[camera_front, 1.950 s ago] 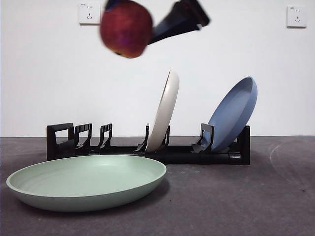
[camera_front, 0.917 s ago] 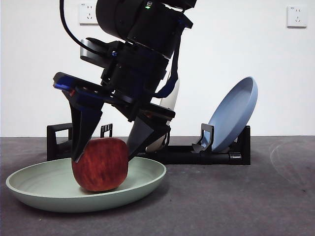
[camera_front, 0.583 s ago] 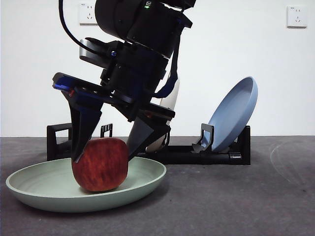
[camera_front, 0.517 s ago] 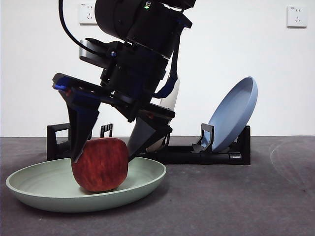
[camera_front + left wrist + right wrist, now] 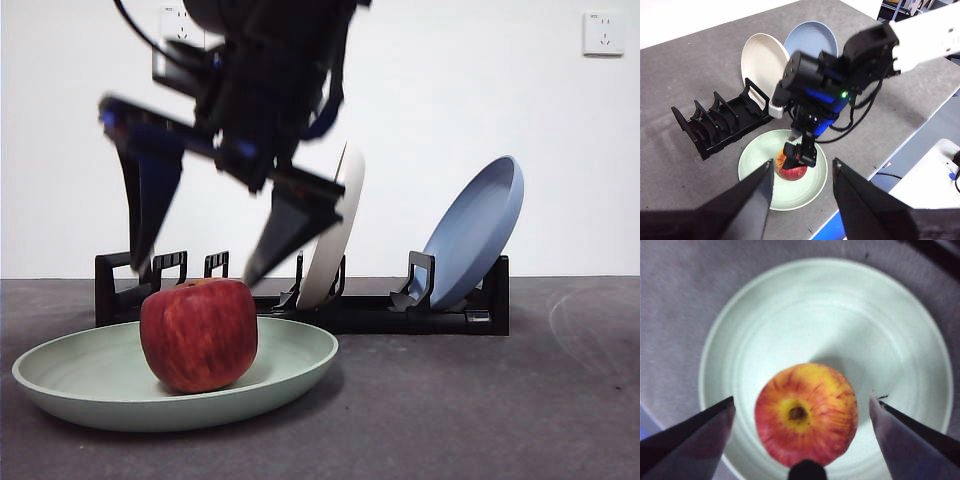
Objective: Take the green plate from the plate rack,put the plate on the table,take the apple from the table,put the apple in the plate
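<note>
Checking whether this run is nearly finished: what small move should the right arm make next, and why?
Probably lift the right claw straight up and away. The apple sits in the green plate on the table, and the open jaws hang above it, apart from it. The left claw waits high above, open.
</note>
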